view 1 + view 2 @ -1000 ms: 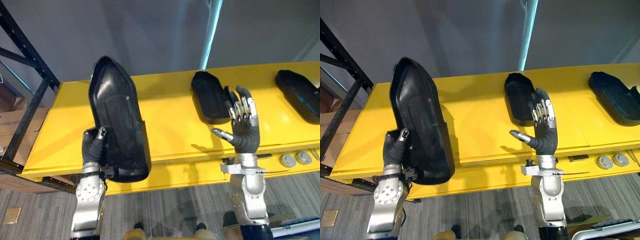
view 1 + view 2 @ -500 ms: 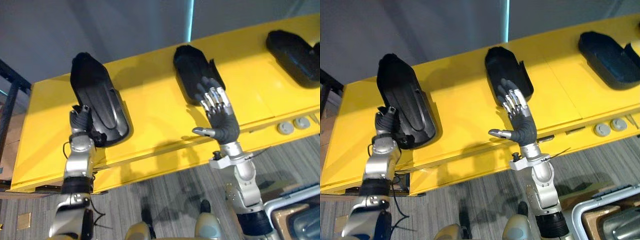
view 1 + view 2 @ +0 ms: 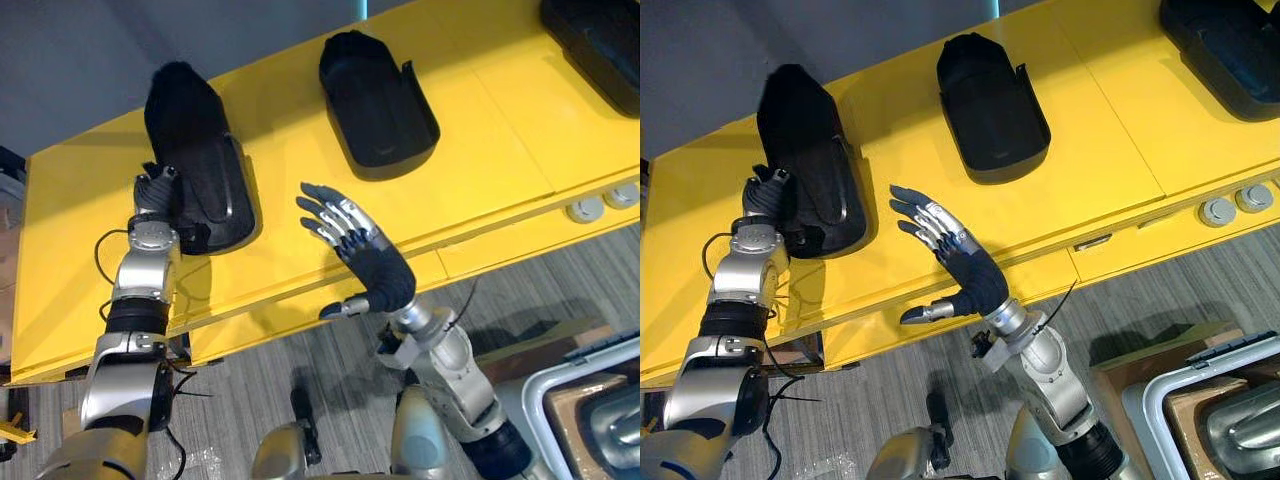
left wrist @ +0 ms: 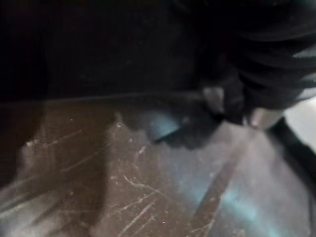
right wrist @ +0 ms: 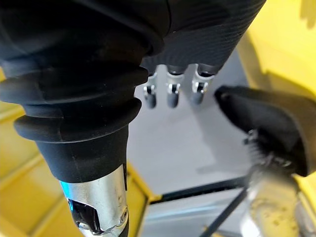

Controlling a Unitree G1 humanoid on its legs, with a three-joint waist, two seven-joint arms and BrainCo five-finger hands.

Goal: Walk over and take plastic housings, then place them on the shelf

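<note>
Here the long black plastic housing [image 3: 195, 150] is tilted, its far end still up off the yellow shelf [image 3: 290, 150], with the left hand [image 3: 157, 195] at its near end, gripping it. The right hand [image 3: 375, 275] hangs spread and empty over the shelf's front edge, near a second black housing [image 3: 375, 100].

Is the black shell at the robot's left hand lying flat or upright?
Neither quite: the housing is tilted, its far end still up off the yellow shelf, left hand at its edge.
</note>
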